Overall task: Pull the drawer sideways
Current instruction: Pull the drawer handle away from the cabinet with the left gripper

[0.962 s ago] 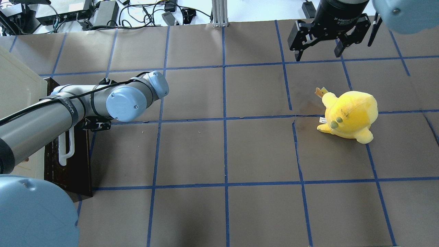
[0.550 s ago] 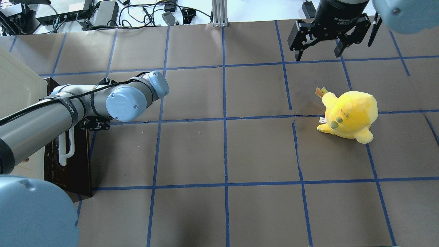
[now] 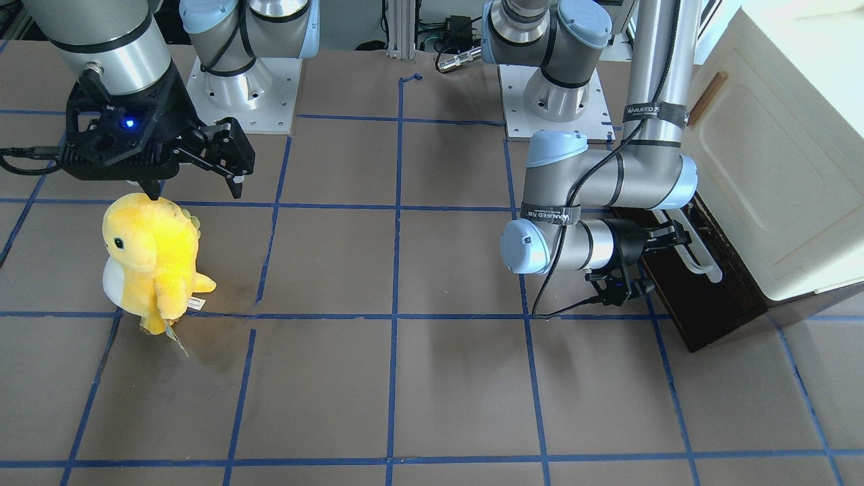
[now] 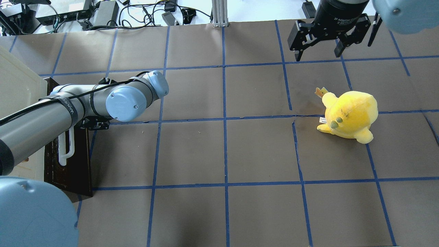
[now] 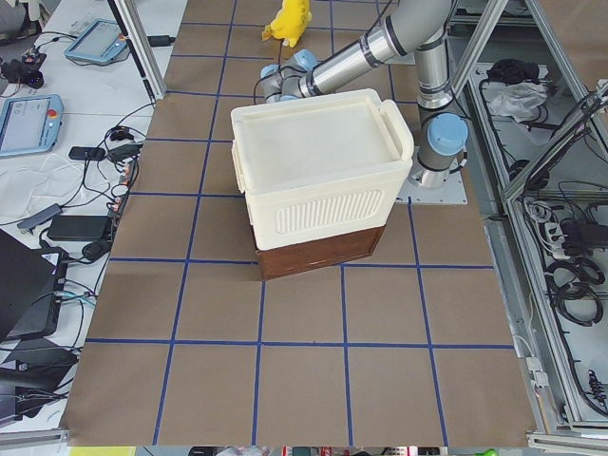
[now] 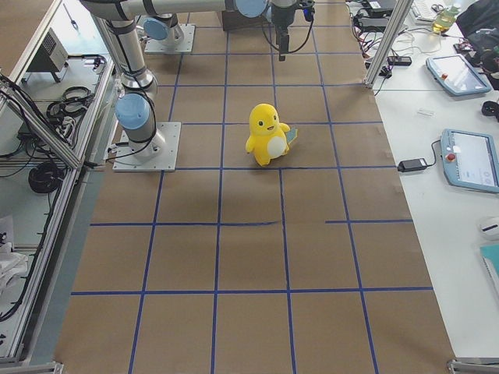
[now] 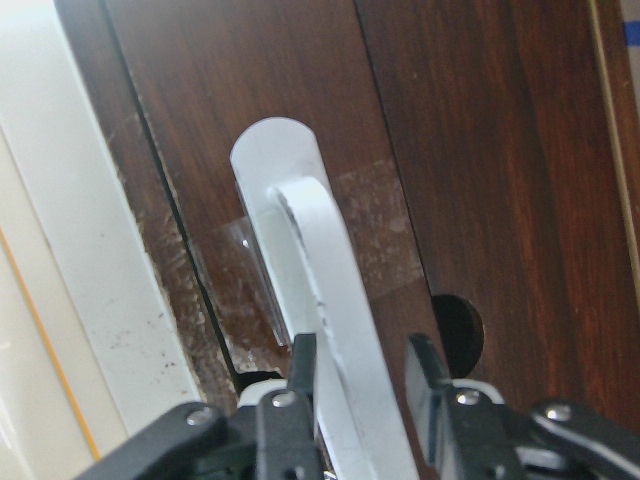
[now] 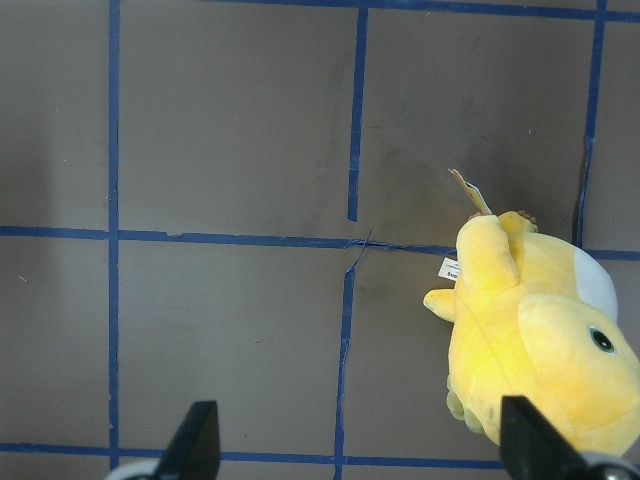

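The drawer (image 3: 709, 304) is the dark brown front at the foot of the cream cabinet, also seen in the overhead view (image 4: 73, 168). Its long white bar handle (image 7: 330, 280) runs along the front (image 4: 65, 151). My left gripper (image 7: 360, 390) reaches sideways at it (image 3: 675, 237), and its fingers (image 7: 302, 372) are closing on both sides of the bar, not yet shut on it. The drawer front lies close against the cabinet. My right gripper (image 4: 319, 55) hangs open over the far right of the table (image 3: 196, 191), empty.
The cream cabinet (image 3: 776, 169) fills the table's left end (image 4: 17, 89). A yellow plush toy (image 4: 349, 115) stands on the right half, just below the right gripper (image 8: 360, 450). Blue tape lines grid the brown table cover.
The left gripper has closed a little. Drawer, plush and right arm show no visible shift.
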`<state>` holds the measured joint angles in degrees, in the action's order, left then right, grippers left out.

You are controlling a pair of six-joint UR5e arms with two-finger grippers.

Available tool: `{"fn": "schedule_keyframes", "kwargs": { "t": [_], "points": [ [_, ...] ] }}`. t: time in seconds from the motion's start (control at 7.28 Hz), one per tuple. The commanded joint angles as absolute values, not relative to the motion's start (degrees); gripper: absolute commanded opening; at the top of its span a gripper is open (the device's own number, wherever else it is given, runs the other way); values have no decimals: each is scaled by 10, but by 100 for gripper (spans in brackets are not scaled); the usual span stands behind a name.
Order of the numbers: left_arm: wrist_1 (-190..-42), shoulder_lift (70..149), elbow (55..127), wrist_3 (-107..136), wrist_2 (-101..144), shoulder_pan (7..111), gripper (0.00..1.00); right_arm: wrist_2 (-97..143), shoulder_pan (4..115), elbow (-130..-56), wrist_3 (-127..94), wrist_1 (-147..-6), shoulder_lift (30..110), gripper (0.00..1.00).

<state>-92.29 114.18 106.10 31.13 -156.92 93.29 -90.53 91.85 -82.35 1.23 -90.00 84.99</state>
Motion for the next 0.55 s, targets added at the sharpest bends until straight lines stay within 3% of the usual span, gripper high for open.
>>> {"fn": "schedule_keyframes", "kwargs": {
  "t": [0.0, 0.41],
  "points": [
    [-922, 1141, 1061, 311, -1568, 933, 29, -905, 918, -824, 12, -900, 850, 100],
    [-920, 1141, 1054, 308, -1566, 933, 27, -905, 918, -824, 12, -900, 850, 100]
  ]
}}
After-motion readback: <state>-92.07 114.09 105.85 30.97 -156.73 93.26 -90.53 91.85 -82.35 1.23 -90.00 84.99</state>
